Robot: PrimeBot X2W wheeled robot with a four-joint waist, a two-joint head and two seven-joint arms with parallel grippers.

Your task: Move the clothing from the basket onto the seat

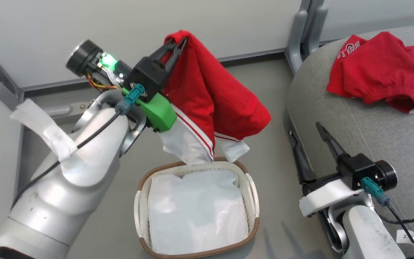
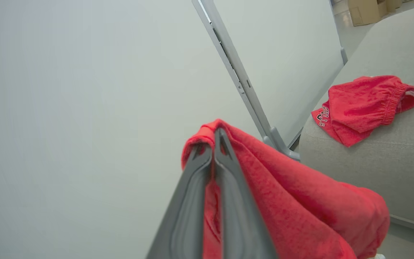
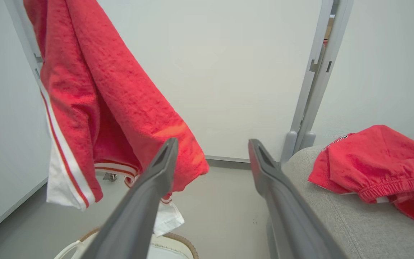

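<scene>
The left pincer [image 1: 177, 45] was seen clamped on the top fold of a red striped garment [image 1: 225, 97], with its two dark fingers pressed together and a ridge of cloth gathered between and over them. The garment was held up in the air in front of a pale wall panel [image 1: 138, 21] and hung down in loose folds. A white band edged with thin red stripes was shown along its lower left side. Its white-trimmed hem was dangled over the far rim of the oval cream basket [image 1: 253, 201]; whether the cloth touched the brown woven rim could not be told. The basket was stood on the grey floor [image 1: 275, 151], and a plain white liner sheet [image 1: 196, 212] was seen lying inside it. The second piece of clothing, a red lettered garment [image 1: 379, 68], was laid crumpled on the grey upholstered seat [image 1: 372, 144], well apart from the basket and near a grey upright post [image 1: 306, 28]. White letters were shown on the fold nearest the post, and an elastic waistband was turned towards the near side. The right pincer [image 1: 304, 128] was held low beside the rounded edge of the seat, between seat and basket, with its fingers spread apart and nothing gripped between them.
</scene>
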